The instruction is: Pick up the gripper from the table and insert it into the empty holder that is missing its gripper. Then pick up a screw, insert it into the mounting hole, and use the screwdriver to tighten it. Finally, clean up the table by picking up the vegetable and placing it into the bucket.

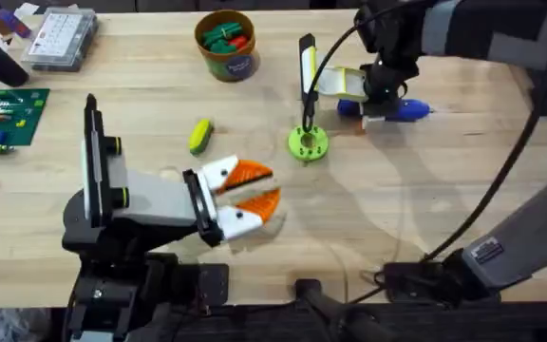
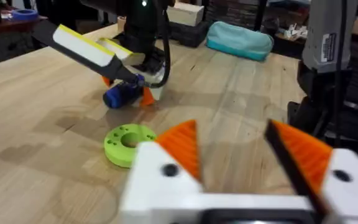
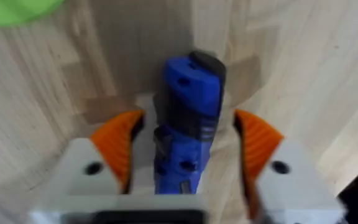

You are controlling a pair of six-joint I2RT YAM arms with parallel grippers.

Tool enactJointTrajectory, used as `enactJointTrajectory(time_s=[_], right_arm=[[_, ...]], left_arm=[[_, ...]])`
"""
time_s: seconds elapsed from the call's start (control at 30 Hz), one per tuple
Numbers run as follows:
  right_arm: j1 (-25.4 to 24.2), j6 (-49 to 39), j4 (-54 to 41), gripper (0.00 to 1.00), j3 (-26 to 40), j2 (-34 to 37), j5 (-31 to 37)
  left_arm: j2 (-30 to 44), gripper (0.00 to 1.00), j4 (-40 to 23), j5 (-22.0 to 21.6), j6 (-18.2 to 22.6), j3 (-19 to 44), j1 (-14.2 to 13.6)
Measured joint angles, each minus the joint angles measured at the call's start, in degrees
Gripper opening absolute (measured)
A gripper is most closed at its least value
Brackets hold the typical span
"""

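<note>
The blue screwdriver (image 1: 411, 109) lies on the table at the back right, and its dark end cap shows in the right wrist view (image 3: 191, 93). My right gripper (image 1: 385, 104) is down over it, open, with one orange pad (image 3: 120, 146) on each side and a gap to each. The yellow-green vegetable (image 1: 200, 135) lies left of centre. At the back stands the orange-brown bucket (image 1: 226, 66), holding green and red toy pieces. My left gripper (image 1: 273, 187) hovers open and empty at mid-table, right of the vegetable. The loose gripper, its holder and the screw are out of view.
A lime-green disc with holes (image 1: 307, 144) lies between the two grippers. A black bar with a yellow strip (image 1: 307, 62) rises beside the right gripper. A clear parts box (image 1: 60, 38) and a green board (image 1: 3, 114) sit at the far left.
</note>
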Motion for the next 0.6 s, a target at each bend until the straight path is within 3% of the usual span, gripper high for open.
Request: enactJointTrajectory(time_s=[0.1,0.13,0.17,0.33,0.6], right_arm=[[0.68,0.46,0.45,0.9,0.41,-0.72,0.97],[1.04,0.66,-0.25,0.968,0.36,-1.38,1.12],[1.47,1.13,-0.66,0.988,0.28,-2.21,1.16],[3.81,6.33,-0.71,0.996,0.19,-9.18,1.31],[5.63,22.03,-1.12,0.997,0.21,-19.68,1.3]], left_arm=[[0.0,0.805,0.01,0.0,-0.02,0.0,0.0],[0.0,0.92,-0.01,0.02,-0.16,0.0,0.0],[0.0,0.968,0.0,0.02,-0.2,0.0,0.0],[0.0,0.986,0.01,0.0,-0.18,0.0,0.0],[0.0,0.986,0.01,0.0,-0.2,0.0,0.0]])
